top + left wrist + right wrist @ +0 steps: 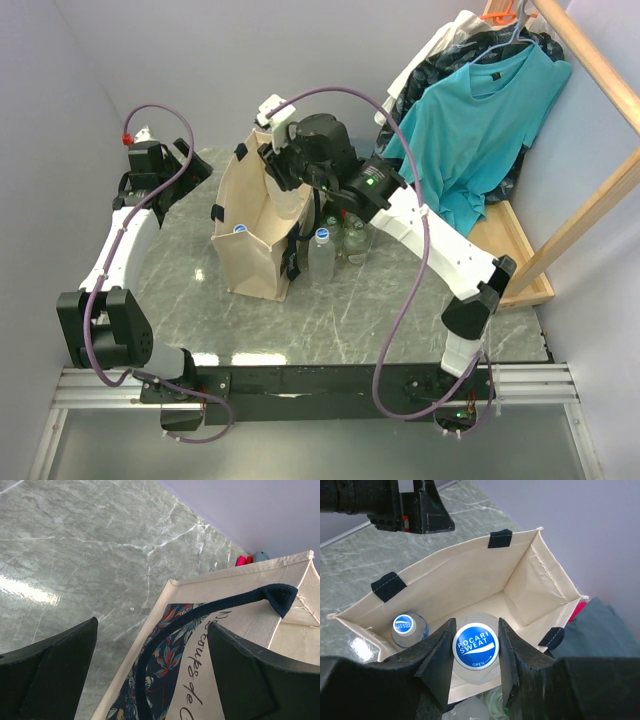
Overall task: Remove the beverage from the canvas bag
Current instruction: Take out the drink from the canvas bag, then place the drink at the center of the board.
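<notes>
The beige canvas bag [250,245] stands open mid-table; its black handle and floral print side show in the left wrist view [240,595]. My right gripper [475,650] is shut on the blue "Pocari Sweat" cap of a clear bottle [475,647], held toward the bag's back end; from above the gripper [285,190] hangs over the bag's mouth. A second blue-capped bottle [407,626] stands inside the bag [520,580], also seen from above [239,228]. My left gripper [152,670] is open and empty, hovering beside the bag's far left side [198,168].
Several clear bottles [322,255] stand on the marble table [400,320] just right of the bag. A teal shirt [480,120] hangs on a wooden rack [590,200] at the back right. Purple walls close both sides.
</notes>
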Robot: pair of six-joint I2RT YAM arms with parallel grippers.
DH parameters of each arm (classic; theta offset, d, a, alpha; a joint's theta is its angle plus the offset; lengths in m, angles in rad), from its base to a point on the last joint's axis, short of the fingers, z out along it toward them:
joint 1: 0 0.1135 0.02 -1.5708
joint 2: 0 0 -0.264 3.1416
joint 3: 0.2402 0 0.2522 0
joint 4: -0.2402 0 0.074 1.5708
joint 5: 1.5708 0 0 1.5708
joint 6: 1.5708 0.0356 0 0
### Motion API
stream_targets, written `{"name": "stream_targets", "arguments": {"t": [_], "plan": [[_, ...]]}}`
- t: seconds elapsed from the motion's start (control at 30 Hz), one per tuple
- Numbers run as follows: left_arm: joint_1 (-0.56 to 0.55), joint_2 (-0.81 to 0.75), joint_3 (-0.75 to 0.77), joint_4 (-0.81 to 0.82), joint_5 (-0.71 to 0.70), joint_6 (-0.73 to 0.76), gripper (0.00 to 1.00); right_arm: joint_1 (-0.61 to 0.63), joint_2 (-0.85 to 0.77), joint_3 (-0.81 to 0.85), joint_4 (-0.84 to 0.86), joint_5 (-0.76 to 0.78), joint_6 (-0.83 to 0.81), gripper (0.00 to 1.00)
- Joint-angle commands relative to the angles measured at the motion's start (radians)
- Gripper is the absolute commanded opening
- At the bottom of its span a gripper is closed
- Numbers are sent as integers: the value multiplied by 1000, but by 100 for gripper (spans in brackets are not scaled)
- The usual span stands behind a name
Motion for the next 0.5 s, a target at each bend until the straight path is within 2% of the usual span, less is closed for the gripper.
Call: {"name": "stream_targets", "arguments": {"t": [0.0, 0.47], "plan": [[4, -42, 4, 41, 11, -6, 96, 18, -164, 26, 242, 40, -36, 0], [4, -48, 6, 41, 13, -4, 96, 57, -241, -28, 284, 103, -77, 0]]}}
